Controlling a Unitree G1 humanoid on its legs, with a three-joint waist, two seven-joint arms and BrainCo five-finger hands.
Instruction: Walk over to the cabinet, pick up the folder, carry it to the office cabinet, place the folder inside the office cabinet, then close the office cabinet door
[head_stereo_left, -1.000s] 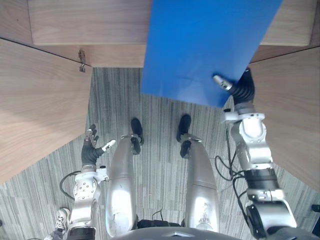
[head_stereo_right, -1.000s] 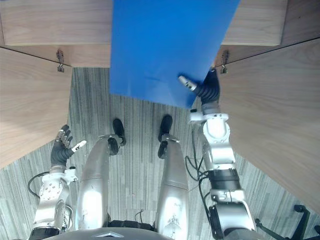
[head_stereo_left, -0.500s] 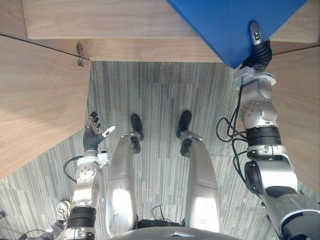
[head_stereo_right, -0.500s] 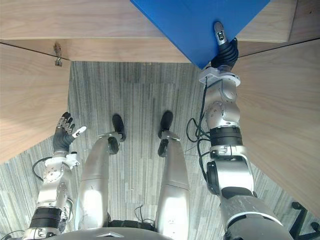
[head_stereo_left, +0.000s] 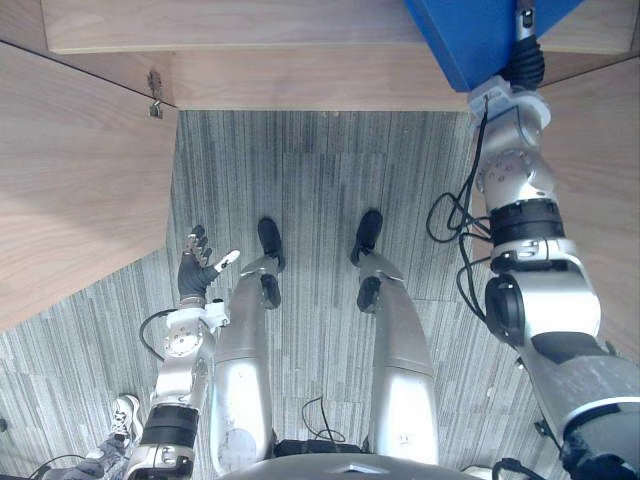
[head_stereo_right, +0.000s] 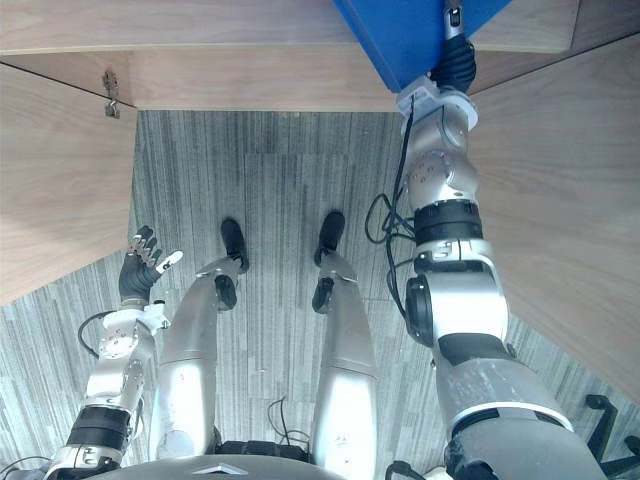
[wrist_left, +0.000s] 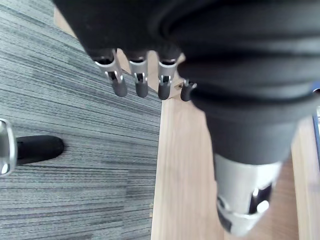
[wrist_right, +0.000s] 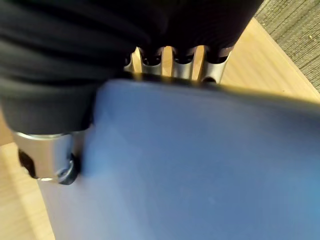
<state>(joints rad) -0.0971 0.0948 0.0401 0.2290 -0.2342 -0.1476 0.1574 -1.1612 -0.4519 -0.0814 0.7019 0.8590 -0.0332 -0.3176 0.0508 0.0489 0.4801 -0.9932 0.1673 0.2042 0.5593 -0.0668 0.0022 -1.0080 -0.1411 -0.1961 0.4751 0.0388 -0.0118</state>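
Note:
The blue folder (head_stereo_left: 462, 40) juts out over the wooden cabinet shelf (head_stereo_left: 250, 40) at the far right, with most of it past the edge of the eye views. My right hand (head_stereo_left: 523, 62) is stretched far forward and shut on the folder's near corner. In the right wrist view the folder (wrist_right: 200, 165) lies across the palm, with the fingers (wrist_right: 180, 67) behind it and the thumb on its near face. My left hand (head_stereo_left: 197, 275) hangs low beside my left leg, open with straight fingers (wrist_left: 140, 82), and holds nothing.
The cabinet's left door (head_stereo_left: 70, 180) and right door (head_stereo_right: 560, 200) stand swung open on either side of me, over grey striped carpet (head_stereo_left: 310, 170). A metal hinge (head_stereo_left: 155, 95) shows at the left door's inner corner.
My right arm has stretched forward and to the right, carrying the folder deeper over the cabinet shelf. The left hand has shifted slightly and stays open.

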